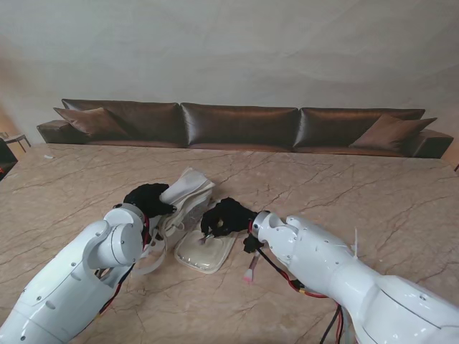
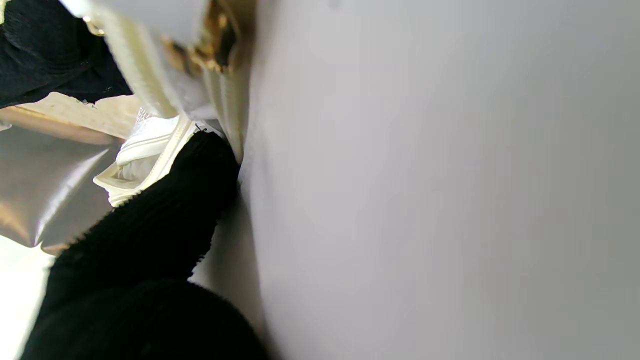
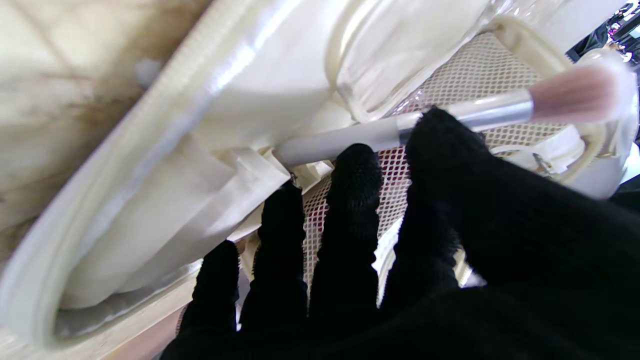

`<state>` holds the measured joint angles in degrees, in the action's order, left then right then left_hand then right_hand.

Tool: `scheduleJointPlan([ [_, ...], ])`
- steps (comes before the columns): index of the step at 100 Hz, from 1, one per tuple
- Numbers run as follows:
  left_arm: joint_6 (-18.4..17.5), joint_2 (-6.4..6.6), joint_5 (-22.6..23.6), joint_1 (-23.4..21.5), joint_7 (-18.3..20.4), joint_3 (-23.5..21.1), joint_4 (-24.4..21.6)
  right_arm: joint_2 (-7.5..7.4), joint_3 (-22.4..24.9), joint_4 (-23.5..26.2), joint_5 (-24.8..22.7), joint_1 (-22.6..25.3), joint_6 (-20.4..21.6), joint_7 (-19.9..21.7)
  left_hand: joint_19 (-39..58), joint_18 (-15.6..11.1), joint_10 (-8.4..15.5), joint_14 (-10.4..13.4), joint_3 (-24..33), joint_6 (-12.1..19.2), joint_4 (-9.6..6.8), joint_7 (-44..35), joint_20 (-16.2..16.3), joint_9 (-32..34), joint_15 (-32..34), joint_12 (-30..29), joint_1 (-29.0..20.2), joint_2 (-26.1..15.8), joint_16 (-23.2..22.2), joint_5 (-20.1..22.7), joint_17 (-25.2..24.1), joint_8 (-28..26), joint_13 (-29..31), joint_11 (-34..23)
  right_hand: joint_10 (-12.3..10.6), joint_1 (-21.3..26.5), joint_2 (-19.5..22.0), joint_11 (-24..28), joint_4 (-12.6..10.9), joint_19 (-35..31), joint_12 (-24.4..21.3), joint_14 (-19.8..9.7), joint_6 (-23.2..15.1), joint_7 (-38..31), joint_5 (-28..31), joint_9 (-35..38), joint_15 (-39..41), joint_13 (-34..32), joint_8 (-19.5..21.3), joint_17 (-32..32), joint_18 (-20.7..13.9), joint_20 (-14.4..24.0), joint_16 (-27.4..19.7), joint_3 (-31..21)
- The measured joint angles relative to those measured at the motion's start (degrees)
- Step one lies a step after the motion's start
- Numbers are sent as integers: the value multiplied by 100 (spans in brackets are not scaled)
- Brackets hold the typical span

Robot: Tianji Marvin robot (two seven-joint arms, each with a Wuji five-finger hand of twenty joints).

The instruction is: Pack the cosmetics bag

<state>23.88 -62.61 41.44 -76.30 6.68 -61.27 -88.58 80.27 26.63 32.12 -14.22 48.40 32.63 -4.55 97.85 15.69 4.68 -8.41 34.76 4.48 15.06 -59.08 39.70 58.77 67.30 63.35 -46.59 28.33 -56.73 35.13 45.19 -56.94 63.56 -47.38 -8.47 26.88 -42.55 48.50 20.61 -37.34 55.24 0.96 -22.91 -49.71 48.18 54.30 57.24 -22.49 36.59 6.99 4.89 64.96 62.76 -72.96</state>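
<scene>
— Your right hand (image 3: 400, 260) pinches a makeup brush (image 3: 450, 122) between thumb and fingertips, other fingers spread over the mesh pocket (image 3: 480, 75).
— Which way does the brush point?
— Its long axis runs across the open cosmetics bag (image 1: 197, 236), pink bristles toward the near rim.
— And your left hand (image 1: 147, 199)?
— Closed on the bag's raised lid (image 1: 188, 188), holding it up. A second brush (image 1: 252, 269) lies on the table (image 1: 358, 193) just right of the bag.

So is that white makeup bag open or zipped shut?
Open: the cosmetics bag lies spread, left robot hand lifting its lid, mesh lining exposed.
</scene>
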Motion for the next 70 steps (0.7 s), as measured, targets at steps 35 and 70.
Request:
scheduleJointPlan([
  [35, 31, 0, -19, -4, -2, -13, 0, -255, 156, 699, 0, 207, -216, 44, 0, 0, 0, 0, -1, 0, 0, 0, 1, 0, 0, 0, 0, -1, 2, 0, 0, 1, 0, 0, 0, 0, 2, 0, 0, 38, -3, 1, 10, -2, 0, 0, 0, 0, 2, 0, 0, 61, 0, 0],
  [70, 37, -2, -18, -13, -11, -31, 2, -650, 459, 1425, -116, 524, -608, 362, 0, 0, 0, 0, -2, 1, 0, 0, 2, 0, -2, 0, -1, -1, 5, 0, 0, 1, 0, 0, 1, 0, 29, 0, 0, 59, -19, 4, 41, -4, 0, 0, 0, 0, 2, 0, 0, 68, 0, 0],
])
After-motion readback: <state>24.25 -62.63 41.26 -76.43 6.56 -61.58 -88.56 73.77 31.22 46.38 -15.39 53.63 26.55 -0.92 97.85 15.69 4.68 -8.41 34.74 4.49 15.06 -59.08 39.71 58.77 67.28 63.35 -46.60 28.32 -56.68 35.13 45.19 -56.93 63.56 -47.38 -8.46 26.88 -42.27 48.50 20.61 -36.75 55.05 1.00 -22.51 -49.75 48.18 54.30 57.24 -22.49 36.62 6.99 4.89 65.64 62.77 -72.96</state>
